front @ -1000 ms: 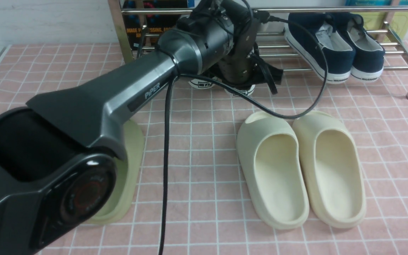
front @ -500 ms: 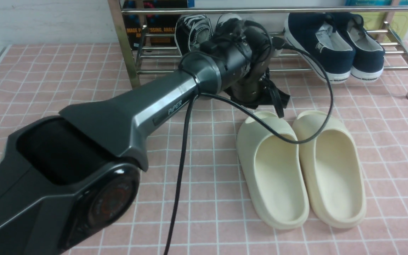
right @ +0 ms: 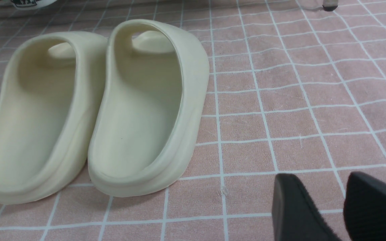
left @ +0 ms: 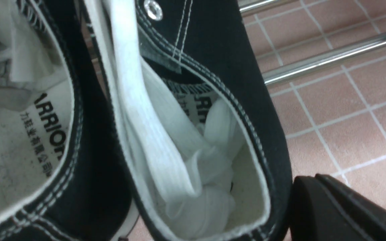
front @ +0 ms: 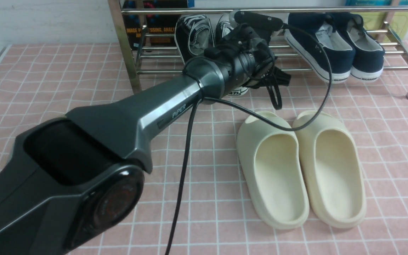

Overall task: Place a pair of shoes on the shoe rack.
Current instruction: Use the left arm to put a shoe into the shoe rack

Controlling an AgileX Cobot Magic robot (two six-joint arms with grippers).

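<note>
Two black canvas sneakers lie side by side with their toes on the lower bars of the chrome shoe rack. One white heel hangs over the rack's front bar. My left gripper is at their heel ends, mostly hidden behind its wrist. In the left wrist view both sneaker openings fill the frame. Both black fingers show beside the outer wall of one sneaker, nearly closed together. A rack bar shows beyond. My right gripper is open and empty, low over the pink tiled mat.
Navy slip-on shoes sit on the rack to the right of the sneakers. A pair of cream slides stands on the mat before the rack, also in the right wrist view. A black cable hangs from my left arm.
My left arm has shifted a little and turned its wrist by the sneakers, which were already on the rack's bars.
</note>
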